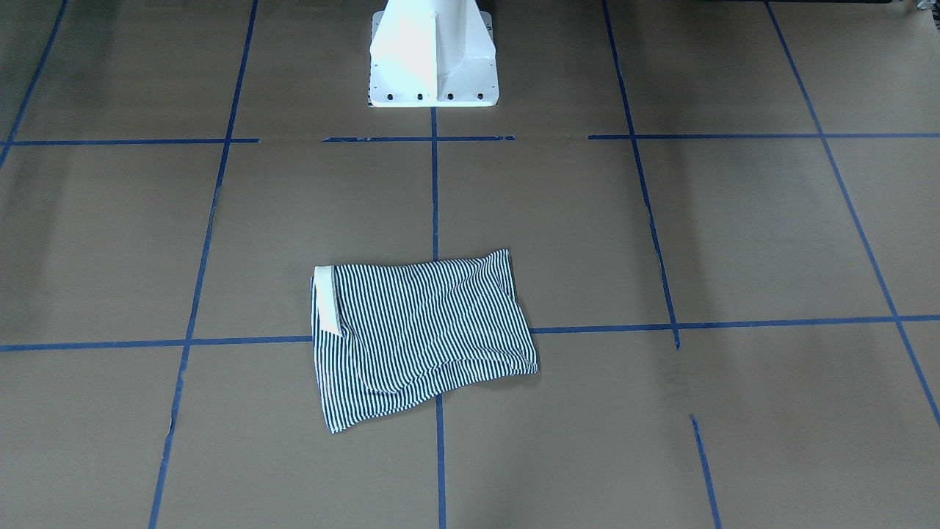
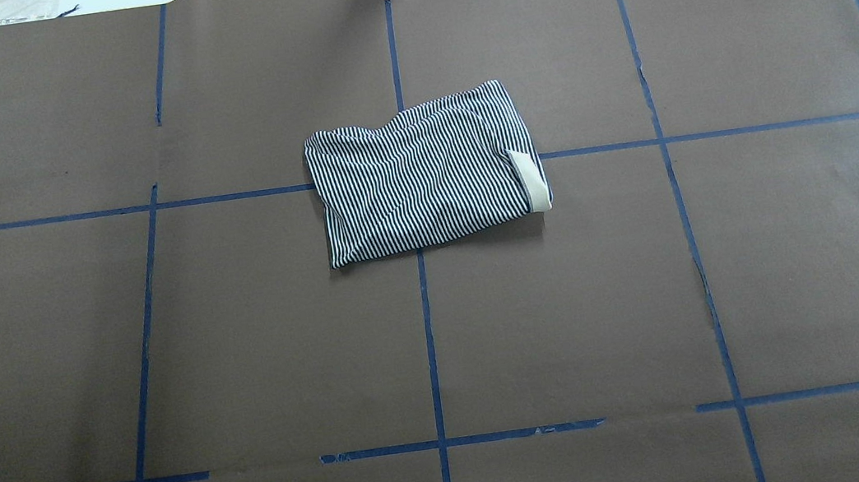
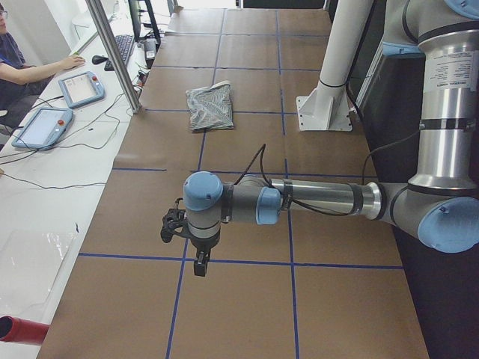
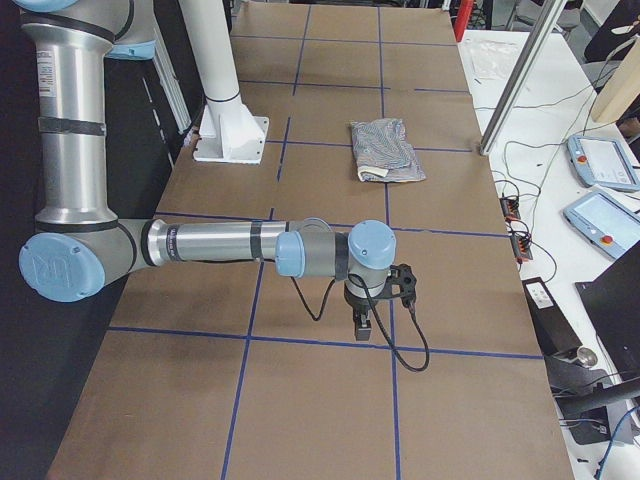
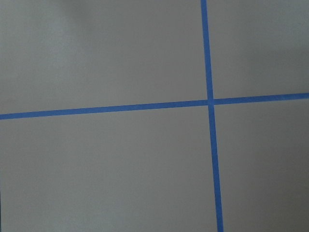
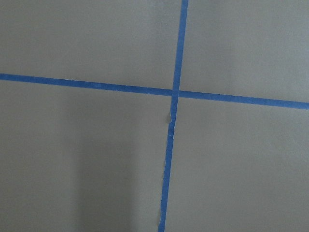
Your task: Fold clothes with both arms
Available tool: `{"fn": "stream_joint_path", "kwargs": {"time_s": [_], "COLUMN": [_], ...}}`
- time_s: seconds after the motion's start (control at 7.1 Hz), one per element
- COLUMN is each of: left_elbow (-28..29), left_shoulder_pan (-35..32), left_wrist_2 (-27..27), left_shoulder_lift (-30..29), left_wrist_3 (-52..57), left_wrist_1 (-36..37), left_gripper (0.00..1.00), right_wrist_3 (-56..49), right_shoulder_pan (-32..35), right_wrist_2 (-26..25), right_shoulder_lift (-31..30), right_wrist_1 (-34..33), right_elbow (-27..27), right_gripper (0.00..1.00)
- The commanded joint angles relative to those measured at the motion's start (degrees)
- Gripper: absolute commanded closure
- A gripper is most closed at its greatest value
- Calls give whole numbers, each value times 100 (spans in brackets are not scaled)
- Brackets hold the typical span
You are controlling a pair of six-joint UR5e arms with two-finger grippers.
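The clothes, a navy-and-white striped polo shirt (image 1: 422, 338), lie folded into a compact rectangle on the brown table, its cream collar (image 2: 530, 182) showing at one end. It also appears far off in the side views (image 3: 209, 107) (image 4: 385, 150). Neither arm enters the overhead or front views. The left arm (image 3: 322, 198) reaches out near the table's left end, with its gripper (image 3: 200, 262) pointing down, well away from the shirt. The right arm (image 4: 210, 245) mirrors it at the other end, gripper (image 4: 362, 328) down. I cannot tell whether either gripper is open or shut. Both wrist views show only paper and blue tape.
The white pedestal base (image 1: 433, 59) stands at the robot's side of the table. A person sits beyond the far table edge with tablet pendants (image 3: 81, 88). A metal pole (image 3: 112, 52) rises by that edge, and cables and more pendants (image 4: 600, 160) lie there.
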Motion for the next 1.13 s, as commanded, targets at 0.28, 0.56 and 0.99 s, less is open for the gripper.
{"fn": "stream_joint_path", "kwargs": {"time_s": [0.28,0.56,0.99], "left_elbow": [32,32,41], "left_shoulder_pan": [0,0,0], "left_wrist_2": [-3,-12,-12], "left_shoulder_lift": [-8,-8,-8], "left_wrist_3": [39,39,30], "left_wrist_1": [-1,-9,-18], "left_gripper": [0,0,0], "right_wrist_3": [-20,-29,-38], "right_shoulder_pan": [0,0,0], "right_wrist_2": [301,302,302], "right_shoulder_lift": [-5,-5,-5], "right_wrist_1": [3,4,12], "right_elbow": [-16,-34,-34], "right_gripper": [0,0,0]}}
